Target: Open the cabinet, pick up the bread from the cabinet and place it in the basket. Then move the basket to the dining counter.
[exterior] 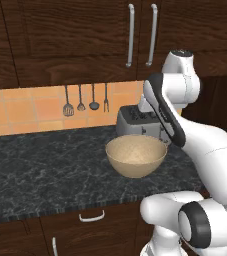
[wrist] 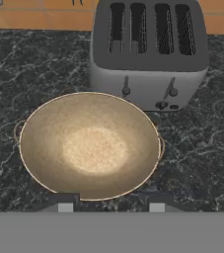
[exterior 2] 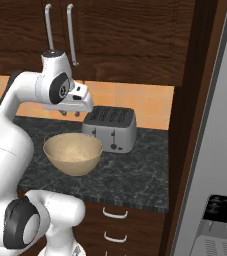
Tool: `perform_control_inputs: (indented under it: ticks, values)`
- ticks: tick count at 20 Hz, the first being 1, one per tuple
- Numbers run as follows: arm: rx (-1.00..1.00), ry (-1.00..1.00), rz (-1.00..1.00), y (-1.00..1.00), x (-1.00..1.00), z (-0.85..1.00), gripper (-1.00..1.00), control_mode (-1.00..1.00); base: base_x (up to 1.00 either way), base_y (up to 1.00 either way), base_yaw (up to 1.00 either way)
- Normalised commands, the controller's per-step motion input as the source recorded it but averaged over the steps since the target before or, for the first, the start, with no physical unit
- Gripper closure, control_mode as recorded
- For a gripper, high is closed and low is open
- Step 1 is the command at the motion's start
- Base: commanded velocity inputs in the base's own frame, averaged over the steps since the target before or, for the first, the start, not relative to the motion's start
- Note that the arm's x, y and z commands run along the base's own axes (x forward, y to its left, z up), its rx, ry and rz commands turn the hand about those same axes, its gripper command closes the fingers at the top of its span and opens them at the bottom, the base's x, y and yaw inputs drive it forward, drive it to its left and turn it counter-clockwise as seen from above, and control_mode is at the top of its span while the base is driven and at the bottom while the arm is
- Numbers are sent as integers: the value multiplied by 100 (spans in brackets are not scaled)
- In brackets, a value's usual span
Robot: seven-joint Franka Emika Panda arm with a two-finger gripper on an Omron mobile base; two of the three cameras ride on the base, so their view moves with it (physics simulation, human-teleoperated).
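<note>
The cabinet (exterior: 85, 40) (exterior 2: 125, 35) hangs above the counter with both tall doors shut, and its silver bar handles (exterior: 130, 35) (exterior 2: 70, 35) sit side by side. The bread is hidden. The tan basket (exterior: 135, 155) (exterior 2: 74, 152) (wrist: 89, 146) stands empty on the black granite counter (exterior: 45, 170), in front of the toaster. My gripper (exterior 2: 70, 113) (wrist: 111, 203) hovers above the basket's near rim and points down. It is open, its fingertips (wrist: 65, 203) wide apart with nothing between them. The dining counter is out of view.
A silver toaster (exterior: 135, 120) (exterior 2: 110, 127) (wrist: 148, 54) stands right behind the basket against the orange tiled wall. Kitchen utensils (exterior: 80, 100) hang on the wall to the left. A grey fridge (exterior 2: 215, 150) fills the right side. Drawers (exterior: 91, 216) (exterior 2: 115, 214) run below the counter edge.
</note>
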Motion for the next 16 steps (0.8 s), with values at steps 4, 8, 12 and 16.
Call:
perform_control_inputs:
  ticks: [4,8,12,16]
  values:
    - [-1,-14,2,9,-62,0,-100,-100,0,0,0]
    - [0,-37,0,0,-51,77,-100,-100,0,0,0]
    - [0,-47,0,-1,-15,100,-100,-100,0,0,0]
    - [0,-36,0,0,5,100,-100,-100,0,0,0]
